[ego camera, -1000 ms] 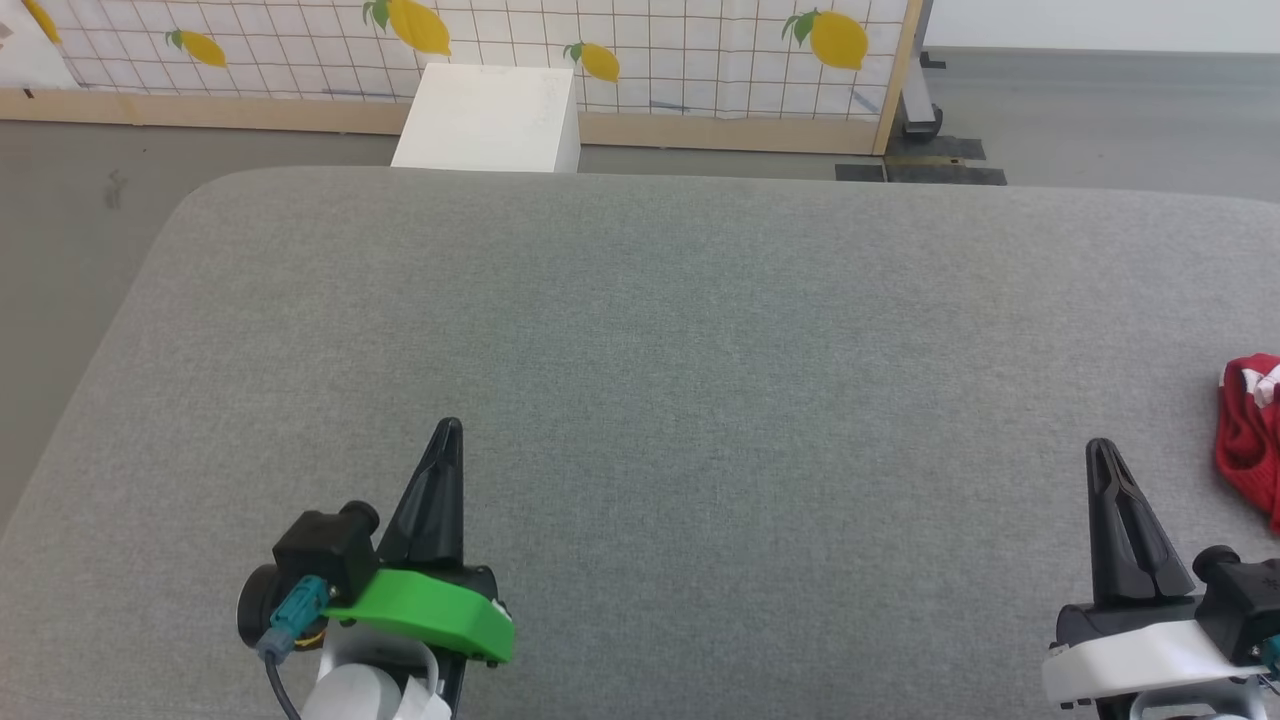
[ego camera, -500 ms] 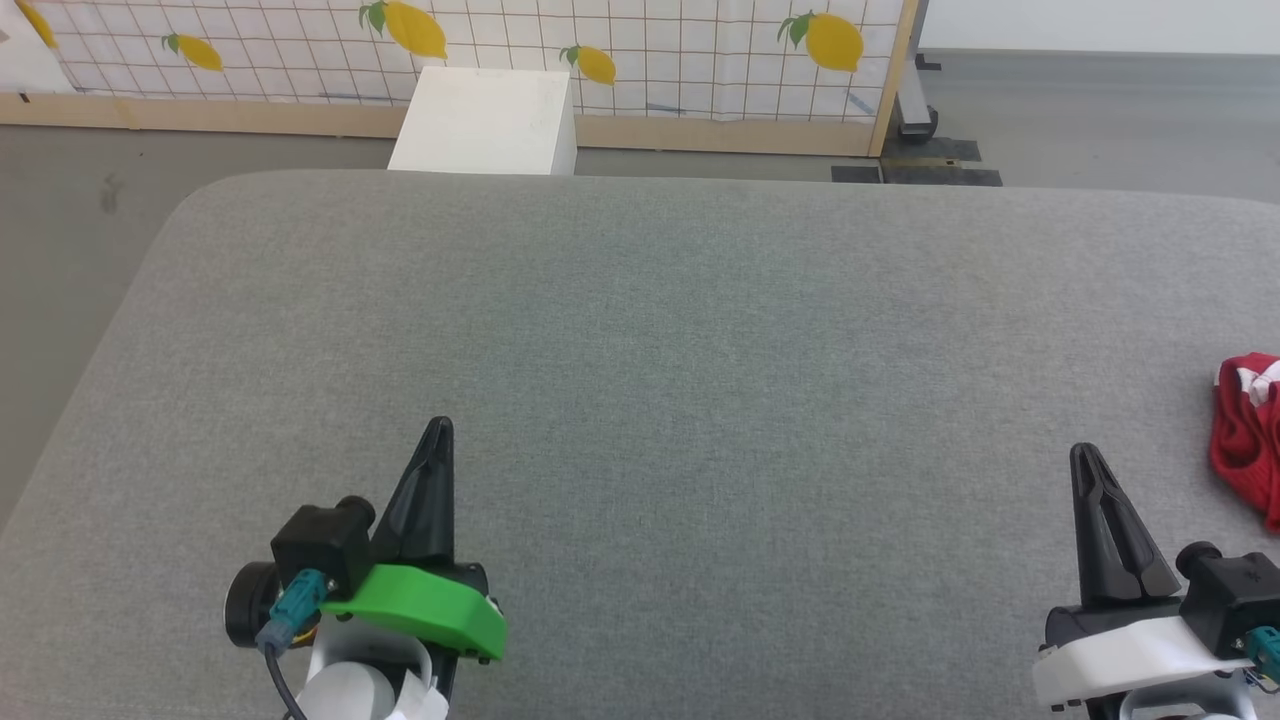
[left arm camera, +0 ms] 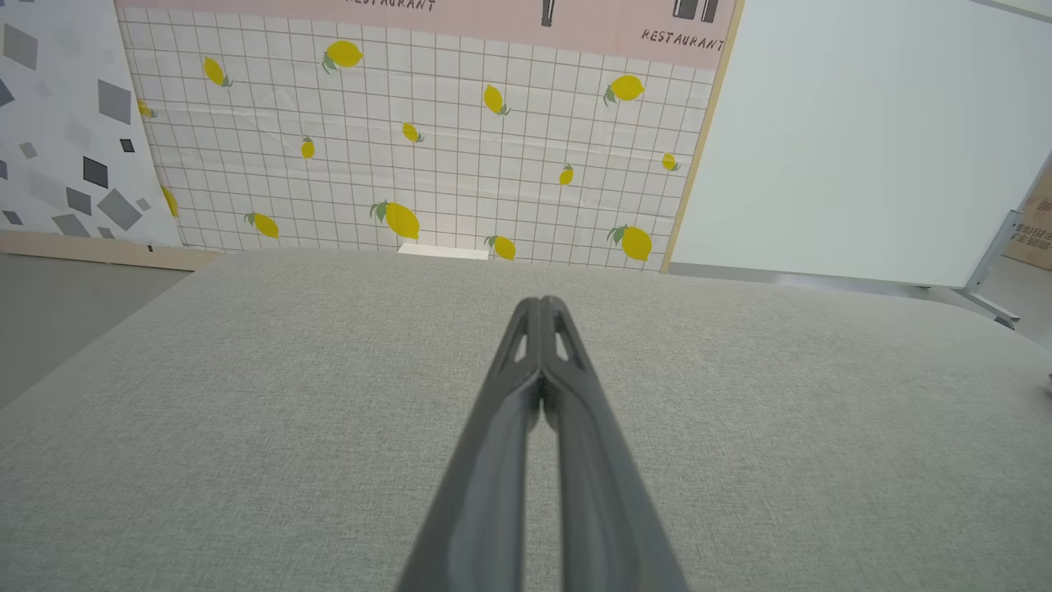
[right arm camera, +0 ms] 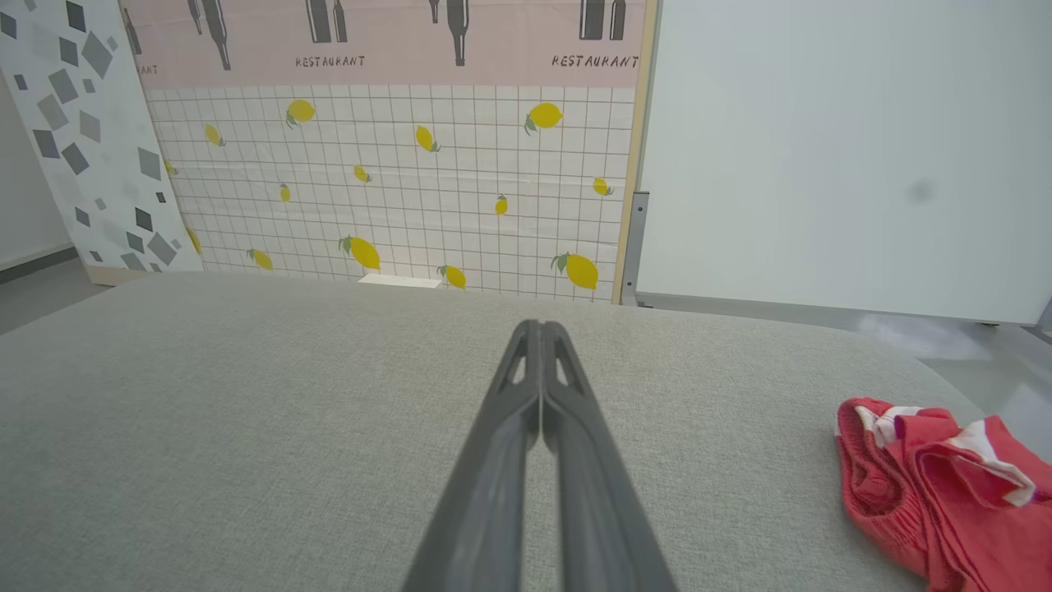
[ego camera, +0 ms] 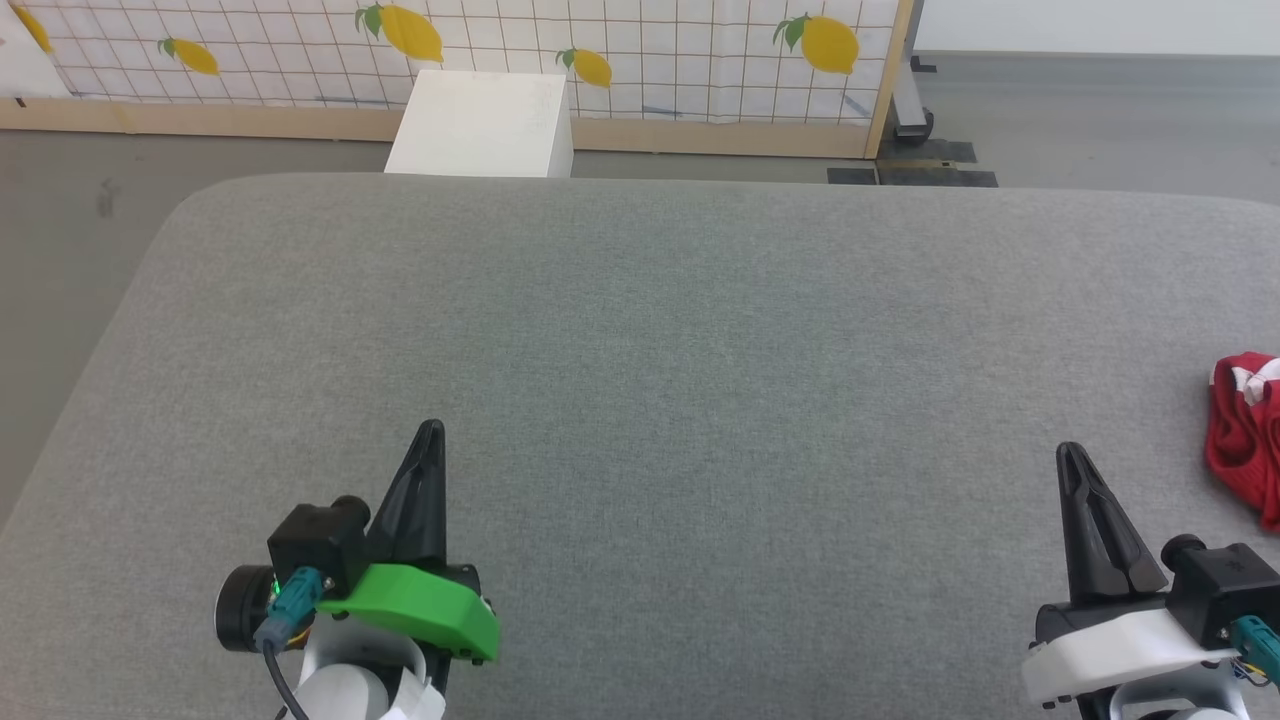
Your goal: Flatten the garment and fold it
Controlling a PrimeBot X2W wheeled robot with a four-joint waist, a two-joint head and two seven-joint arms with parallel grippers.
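The garment, bright red with white stripes, lies crumpled at the right edge of the grey padded table, partly cut off by the head view's edge. In the right wrist view the garment sits bunched at the lower right. My right gripper is shut and empty, hovering to the left of the garment and a little nearer to me; its tips meet. My left gripper is shut and empty over the table's near left, tips together.
A white box stands on the floor behind the table's far edge. A lemon-patterned panel with a wooden frame runs along the back. A white board stands at the far right. Grey floor lies to the left.
The head view has drifted slightly, so both grippers sit a little further left and lower in it. Both grippers stay shut and the garment lies as before.
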